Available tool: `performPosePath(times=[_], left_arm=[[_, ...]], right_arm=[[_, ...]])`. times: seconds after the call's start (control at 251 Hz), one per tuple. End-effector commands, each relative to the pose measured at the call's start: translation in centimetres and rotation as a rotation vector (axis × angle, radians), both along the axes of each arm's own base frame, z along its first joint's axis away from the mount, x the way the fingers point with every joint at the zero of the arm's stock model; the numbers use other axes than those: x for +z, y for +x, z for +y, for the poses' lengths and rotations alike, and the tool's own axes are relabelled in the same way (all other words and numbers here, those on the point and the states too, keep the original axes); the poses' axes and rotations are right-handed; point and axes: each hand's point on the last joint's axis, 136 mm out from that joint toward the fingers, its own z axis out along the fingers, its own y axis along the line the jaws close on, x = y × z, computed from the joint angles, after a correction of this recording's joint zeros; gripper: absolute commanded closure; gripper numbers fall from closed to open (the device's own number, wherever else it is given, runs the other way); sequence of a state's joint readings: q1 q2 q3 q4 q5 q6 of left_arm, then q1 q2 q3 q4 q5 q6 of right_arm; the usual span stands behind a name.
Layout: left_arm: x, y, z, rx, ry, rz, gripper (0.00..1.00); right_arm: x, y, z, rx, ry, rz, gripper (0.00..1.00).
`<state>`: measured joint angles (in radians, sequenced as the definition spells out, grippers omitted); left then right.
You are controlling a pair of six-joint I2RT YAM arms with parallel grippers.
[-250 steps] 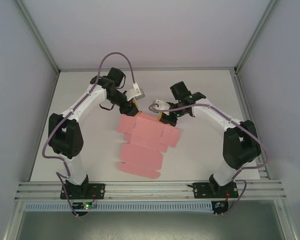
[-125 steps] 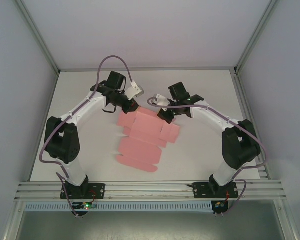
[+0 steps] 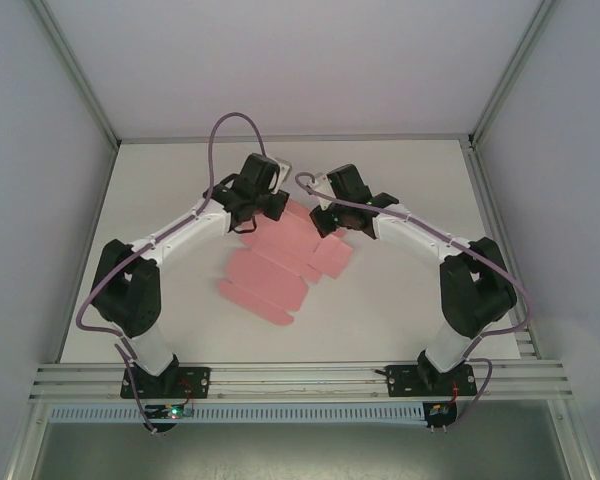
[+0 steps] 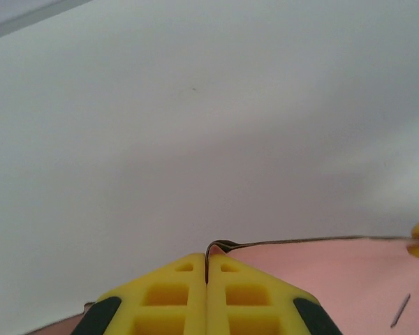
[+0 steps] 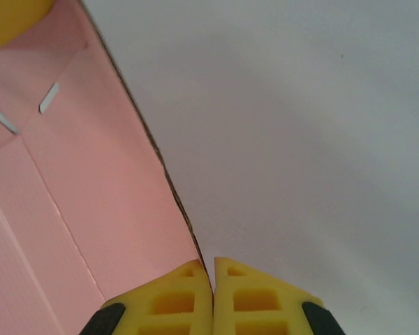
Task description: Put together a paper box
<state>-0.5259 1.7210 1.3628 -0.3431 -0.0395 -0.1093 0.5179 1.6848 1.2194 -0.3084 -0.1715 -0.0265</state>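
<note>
Your left pincer (image 4: 207, 271) is shut tight. Its yellow fingers (image 4: 167, 300) pinch the thin edge of the paper box (image 4: 321, 279), a flat pink sheet of thin card with many tabs. Your right pincer (image 5: 213, 272) is shut too. It nips the same sheet by its edge, with the pink card lying to its left. From above, both pincers sit close together at the far end of the sheet. The sheet is spread out near the middle of the flat white table (image 3: 400, 290).
</note>
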Motion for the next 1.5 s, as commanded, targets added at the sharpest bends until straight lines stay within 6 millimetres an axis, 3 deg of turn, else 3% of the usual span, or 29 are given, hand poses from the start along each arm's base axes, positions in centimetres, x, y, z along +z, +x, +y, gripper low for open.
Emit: performPosePath(times=[0.0, 0.184, 0.339, 0.435, 0.519, 0.646, 0.778, 0.978, 1.073, 1.241, 1.373, 1.496], left_arm=[[-1.6, -0.2, 3.6, 0.331, -0.015, 0.007, 1.00], [-1.7, -1.0, 0.9, 0.282, -0.101, -0.045, 1.00], [-3.8, -1.8, 0.4, 0.251, -0.103, -0.014, 1.00], [-4.9, -2.4, -0.5, 0.189, -0.118, -0.002, 1.00], [-4.6, -2.9, -1.3, 0.112, -0.124, -0.012, 1.00], [-3.7, -3.4, -1.5, 0.032, -0.111, -0.057, 1.00], [-3.5, -3.8, -1.1, 0.010, -0.092, -0.075, 1.00], [-3.6, -4.0, -0.7, 0.003, -0.086, -0.096, 1.00], [-3.9, -4.0, -0.5, -0.002, -0.087, -0.102, 1.00], [-4.7, -4.0, -0.8, -0.003, -0.116, -0.095, 1.00], [-5.0, -3.9, 0.0, 0.076, -0.158, -0.112, 1.00], [-5.7, -4.2, 1.1, 0.126, -0.172, -0.144, 0.99]], right_arm=[[-0.3, 1.3, -1.1, -0.191, 0.024, 0.013, 1.00], [-1.0, -0.2, 1.2, -0.128, 0.034, 0.035, 1.00], [-2.3, -1.1, 1.9, -0.068, 0.039, 0.055, 1.00], [-2.9, -2.7, 3.2, 0.078, 0.042, 0.056, 1.00], [-3.3, -4.0, 3.7, 0.208, 0.046, 0.052, 0.91], [-3.9, -4.2, 2.0, 0.302, 0.028, 0.074, 0.74], [-3.7, -4.1, 1.3, 0.356, 0.015, 0.080, 0.73], [-4.4, -6.2, 1.0, 0.441, -0.007, 0.115, 0.70], [-5.1, -6.4, 0.3, 0.422, -0.036, 0.127, 0.74], [-4.7, -4.0, 0.4, 0.286, -0.035, 0.063, 1.00], [-4.7, -1.9, -0.1, 0.120, -0.026, 0.052, 1.00], [-5.2, -1.6, -0.4, 0.059, -0.002, 0.056, 1.00]])
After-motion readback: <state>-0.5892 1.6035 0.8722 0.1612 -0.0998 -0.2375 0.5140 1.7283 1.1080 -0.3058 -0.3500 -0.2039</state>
